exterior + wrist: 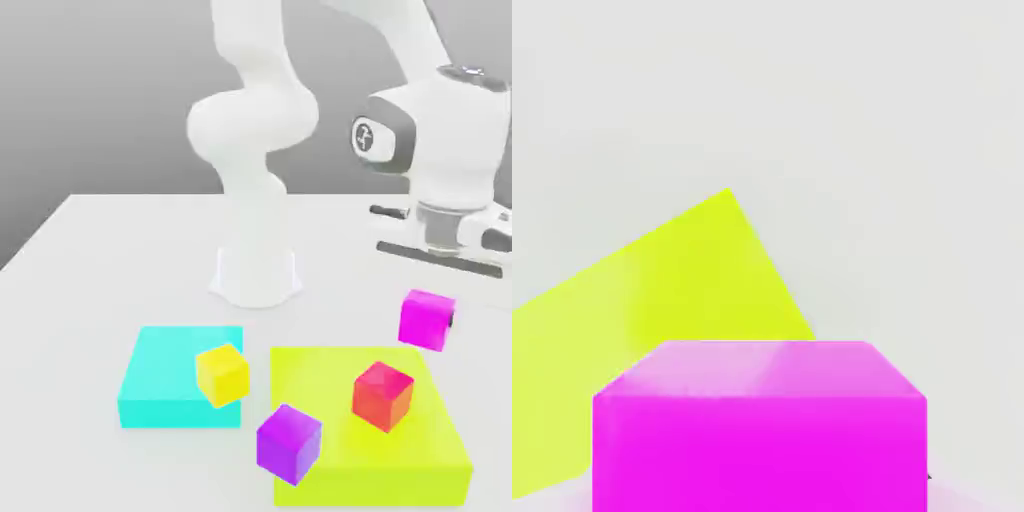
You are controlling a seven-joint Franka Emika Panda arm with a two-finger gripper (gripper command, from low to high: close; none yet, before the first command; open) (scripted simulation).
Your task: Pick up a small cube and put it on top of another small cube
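Magenta-pink and plain-faced, the small cube (427, 319) hangs in the exterior view clear of the white tabletop (90, 260), just below the white robot hand and toward that view's right, beyond the far right corner of the flat lime-yellow square slab (340, 480). A dark fingertip edge peeks from its right face, so the gripper (432, 318) reads as closed on the cube, clamped across two opposite sides. On the lime slab sits a small red cube (381, 395); a darker violet-purple cube (288, 443) stands at the slab's near left edge, and a small yellow cube (222, 374) rests tilted on the corner of a flat cyan square slab (160, 385). From the hand view, the magenta cube (760, 430) sits close beneath the camera, its top face level and its front face square on, with a wedge of the lime slab (662, 290) on the pale table behind it. Judging by its look, the cube is rigid, light and smooth-sided, likely slippery under a weak pinch; flat parallel faces gripped near mid-height seem the safest hold, keeping it level for stacking.
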